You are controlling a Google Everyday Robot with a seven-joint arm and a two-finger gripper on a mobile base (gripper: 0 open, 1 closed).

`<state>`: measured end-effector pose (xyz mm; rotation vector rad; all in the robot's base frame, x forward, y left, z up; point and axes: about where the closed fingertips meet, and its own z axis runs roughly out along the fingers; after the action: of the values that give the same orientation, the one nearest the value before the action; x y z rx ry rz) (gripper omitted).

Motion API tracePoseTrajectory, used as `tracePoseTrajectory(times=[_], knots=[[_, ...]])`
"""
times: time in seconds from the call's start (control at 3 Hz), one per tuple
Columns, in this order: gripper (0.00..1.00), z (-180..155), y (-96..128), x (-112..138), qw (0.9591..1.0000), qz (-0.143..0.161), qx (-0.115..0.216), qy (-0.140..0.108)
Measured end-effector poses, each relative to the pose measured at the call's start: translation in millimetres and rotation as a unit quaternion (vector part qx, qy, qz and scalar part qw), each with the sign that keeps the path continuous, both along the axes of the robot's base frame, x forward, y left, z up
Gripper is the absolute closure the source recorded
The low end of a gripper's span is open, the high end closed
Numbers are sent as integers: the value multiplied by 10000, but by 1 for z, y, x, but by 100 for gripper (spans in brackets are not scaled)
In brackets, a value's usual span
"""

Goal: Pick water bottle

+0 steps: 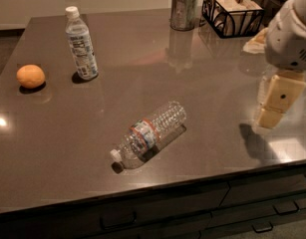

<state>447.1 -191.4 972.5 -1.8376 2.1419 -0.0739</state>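
Observation:
The water bottle is clear, ribbed plastic with a narrow red-edged blue-and-white band. It lies on its side on the dark table, near the front edge, with its white cap pointing front-left. My gripper hangs from the white arm at the right edge of the view, above the table's right side. It is well to the right of the bottle, apart from it and holding nothing.
A smoother bottle with a large white label stands upright at the back left. An orange lies left of it. A metal cup and a black wire basket stand at the back right. Drawers run below the front edge.

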Motion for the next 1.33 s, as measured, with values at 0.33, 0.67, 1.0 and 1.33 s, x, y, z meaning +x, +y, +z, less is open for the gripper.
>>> tracePoseTrajectory(times=[0.33, 0.67, 1.0, 1.33], knots=[[0, -13, 44, 12, 9970, 774, -11, 73], [0, -36, 100, 21, 9842, 1765, 9, 172], [0, -53, 127, 22, 9711, 2370, -6, 275], [0, -70, 149, 17, 9538, 2980, 19, 394]])
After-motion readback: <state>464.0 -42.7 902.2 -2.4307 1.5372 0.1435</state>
